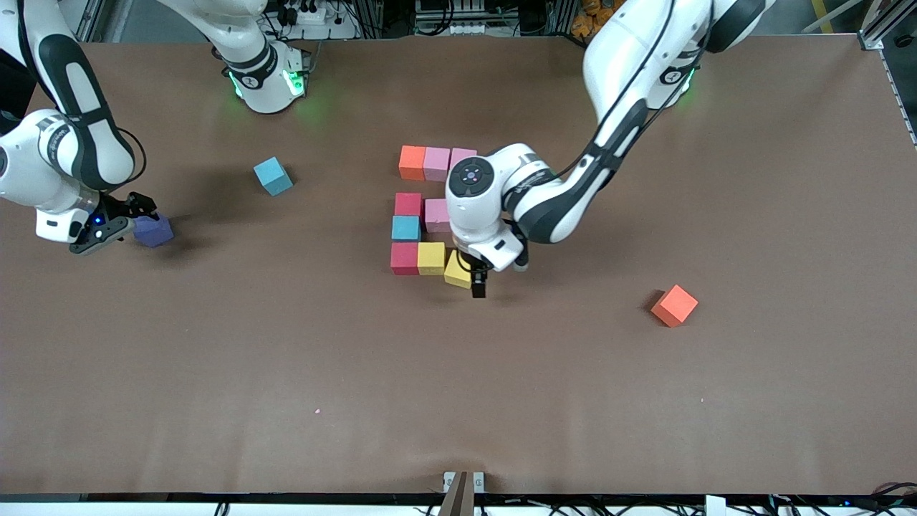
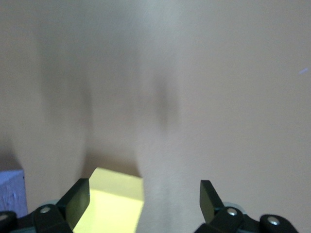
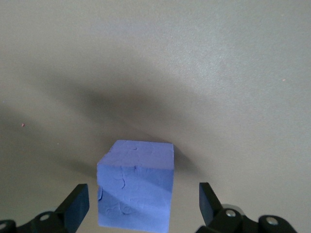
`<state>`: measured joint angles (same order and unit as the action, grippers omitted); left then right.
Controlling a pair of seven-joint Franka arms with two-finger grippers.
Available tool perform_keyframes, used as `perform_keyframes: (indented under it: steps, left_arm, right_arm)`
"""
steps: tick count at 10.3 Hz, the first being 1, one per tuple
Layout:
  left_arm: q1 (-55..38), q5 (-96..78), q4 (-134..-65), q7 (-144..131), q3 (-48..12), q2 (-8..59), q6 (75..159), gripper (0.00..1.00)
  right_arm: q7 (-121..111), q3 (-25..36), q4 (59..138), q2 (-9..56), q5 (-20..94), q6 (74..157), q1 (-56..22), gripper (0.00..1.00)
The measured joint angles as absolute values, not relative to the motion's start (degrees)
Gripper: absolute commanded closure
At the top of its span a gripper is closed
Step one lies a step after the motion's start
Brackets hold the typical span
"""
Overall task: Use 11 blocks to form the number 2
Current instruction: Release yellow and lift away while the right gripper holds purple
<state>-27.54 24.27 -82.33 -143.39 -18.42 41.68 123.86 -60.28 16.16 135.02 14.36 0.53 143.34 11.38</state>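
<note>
**Half-Built Digit on the Brown Table as Two Arms Work Its Edges**

The brown table (image 1: 501, 401) carries a partial number 2 (image 1: 423, 215) at its centre: an orange block (image 1: 412, 162) and two pink blocks (image 1: 436, 163) in the row farthest from the front camera, then a crimson block (image 1: 408, 204) touching a third pink block (image 1: 435, 215), a cyan block (image 1: 405, 228), and a second crimson block (image 1: 404, 258) touching a yellow block (image 1: 431, 258). The left gripper (image 1: 478, 276) hovers at the digit's nearest row, fingers spread, a tilted second yellow block (image 2: 114, 204) below one finger (image 2: 77, 199). The right gripper (image 1: 118, 222), toward the right arm's end, is spread wide around a purple block (image 3: 136, 187) without touching it. Loose cubes lie apart: a cyan cube (image 1: 273, 175) and an orange-red cube (image 1: 674, 305).
</note>
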Motion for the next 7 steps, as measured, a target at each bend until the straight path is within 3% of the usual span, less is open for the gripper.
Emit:
perform_keyframes:
  steps: [3,4,5,7]
  left_arm:
    - [-21.69,24.26,-82.31,-133.59,-18.41,35.87,118.41,0.00]
    - [-19.27,23.93,-82.32,-129.91,-18.51,34.25,117.06,0.00]
    - [-16.64,22.56,-82.35,-125.48,-18.57,32.79,116.10,0.00]
    - [-11.87,19.69,-82.42,-116.75,-18.67,29.88,113.39,0.00]
  right_arm:
    - [-60.26,16.11,135.29,15.82,0.53,145.63,11.38,0.00]
    - [-60.25,16.09,135.39,16.54,0.53,146.51,11.39,0.05]
    - [-60.25,16.07,135.41,17.11,0.53,146.88,11.39,0.13]
    - [-60.22,16.01,135.46,17.63,0.54,147.00,11.40,0.45]
